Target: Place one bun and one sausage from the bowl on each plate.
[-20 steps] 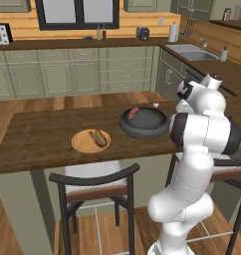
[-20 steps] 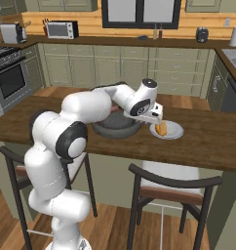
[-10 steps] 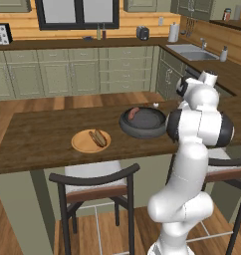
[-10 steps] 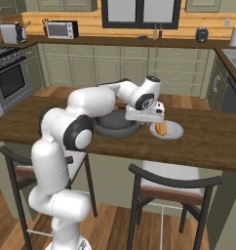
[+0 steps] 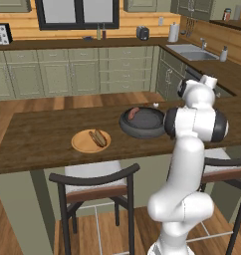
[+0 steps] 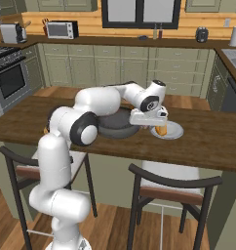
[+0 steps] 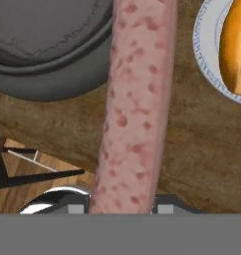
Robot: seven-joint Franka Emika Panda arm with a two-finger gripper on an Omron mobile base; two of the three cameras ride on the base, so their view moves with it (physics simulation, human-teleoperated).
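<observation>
So far I count the tan wooden plate (image 5: 90,141) as served with bun and sausage, while my tool (image 6: 161,126), part-closed on a pink speckled sausage (image 7: 135,107), hangs by the pale plate (image 6: 173,131) holding only an orange-brown bun (image 7: 236,47), beside the dark grey bowl (image 5: 142,130).

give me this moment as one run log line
phase: carrying | gripper: shut on pink speckled sausage | position: above wooden counter between dark grey bowl and pale plate holding orange-brown bun
</observation>
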